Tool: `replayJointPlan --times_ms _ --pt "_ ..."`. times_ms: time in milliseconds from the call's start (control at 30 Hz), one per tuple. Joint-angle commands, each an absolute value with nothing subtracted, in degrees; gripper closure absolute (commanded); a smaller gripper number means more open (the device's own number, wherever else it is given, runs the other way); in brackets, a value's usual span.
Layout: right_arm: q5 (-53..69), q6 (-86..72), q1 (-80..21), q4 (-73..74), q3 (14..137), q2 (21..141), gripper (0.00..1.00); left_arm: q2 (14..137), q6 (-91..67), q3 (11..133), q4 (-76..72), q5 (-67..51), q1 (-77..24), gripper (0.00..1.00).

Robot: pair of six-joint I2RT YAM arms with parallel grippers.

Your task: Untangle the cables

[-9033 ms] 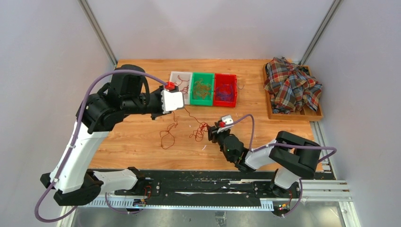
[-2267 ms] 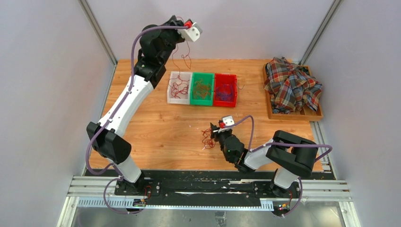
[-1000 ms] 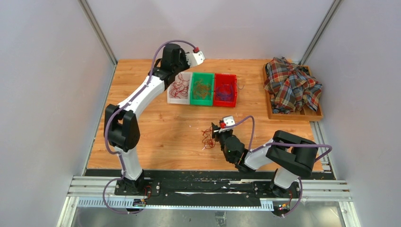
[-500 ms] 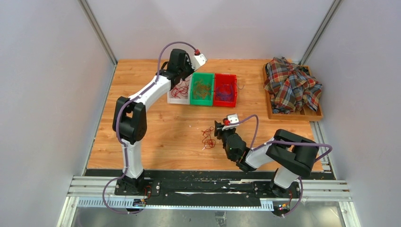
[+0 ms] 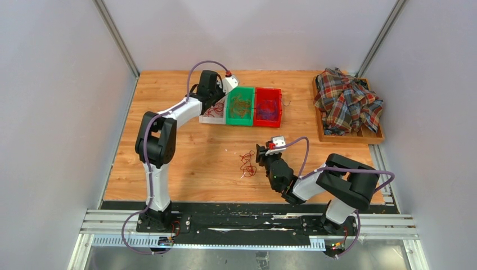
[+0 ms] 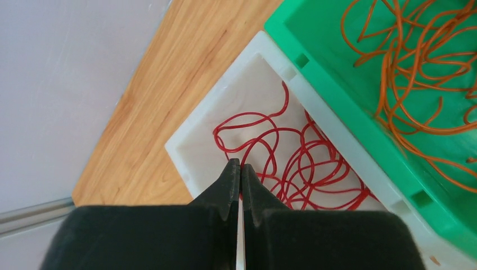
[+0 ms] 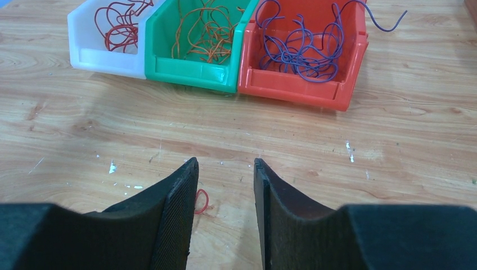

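A small tangle of red cables [image 5: 246, 163] lies on the wooden table in the middle. My right gripper [image 5: 261, 154] is just right of it, open and empty. In the right wrist view [image 7: 225, 164] one red loop [image 7: 202, 201] shows beside the left finger. My left gripper [image 5: 218, 100] reaches down into the white bin [image 5: 207, 117]. In the left wrist view [image 6: 240, 164] its jaws are shut, and a red cable [image 6: 253, 132] from the pile in the bin runs into the tips. Orange cables [image 6: 416, 62] fill the green bin [image 5: 241, 106], and purple cables [image 7: 304, 42] the red bin [image 5: 268, 107].
The three bins stand in a row at the back centre of the table. A wooden tray with a crumpled plaid shirt [image 5: 347, 101] sits at the back right. One purple cable end [image 7: 388, 22] hangs over the red bin's rim.
My left arm has come down from high at the back with a red cable and lowered it into the white bin. My right gripper has drawn back slightly to the right of the tangle.
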State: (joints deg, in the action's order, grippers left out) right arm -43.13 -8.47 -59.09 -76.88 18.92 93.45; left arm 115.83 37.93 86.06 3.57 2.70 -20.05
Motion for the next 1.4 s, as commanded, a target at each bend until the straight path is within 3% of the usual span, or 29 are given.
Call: replayJointPlan --times_ms 0,400,467,600,800,1000,1167,1367 --pt "-44.1 -9.93 -58.02 -79.24 18.0 93.78 0.59 119.63 38.92 86.78 -0.86 3.45 -19.95 0.99" --pt "-44.32 -9.59 -57.88 -83.9 16.57 94.81 0.6 121.9 37.7 88.1 1.08 2.71 -19.89 0.97" --pt "-44.13 -9.66 -57.83 -84.35 16.37 94.67 0.6 120.81 36.64 91.11 4.97 1.62 -19.46 0.86" --pt "-44.16 -9.59 -57.83 -84.76 16.16 94.59 0.61 118.23 33.91 96.53 13.89 -1.96 -17.94 0.5" --pt "-43.97 -9.45 -57.83 -86.3 15.37 94.58 0.61 116.21 34.1 102.37 21.5 -4.78 -17.02 0.21" --pt "-43.77 -9.58 -57.83 -87.18 14.83 94.58 0.61 115.36 35.7 106.72 27.48 -5.44 -16.94 0.12" --pt "-43.72 -9.54 -57.9 -88.93 14.48 95.18 0.61 113.42 38.87 104.04 30.29 -6.0 -16.95 0.12" --pt "-44.17 -9.32 -57.84 -89.47 14.5 95.56 0.6 106.19 39.37 97.08 39.09 -16.3 -19.21 0.14"
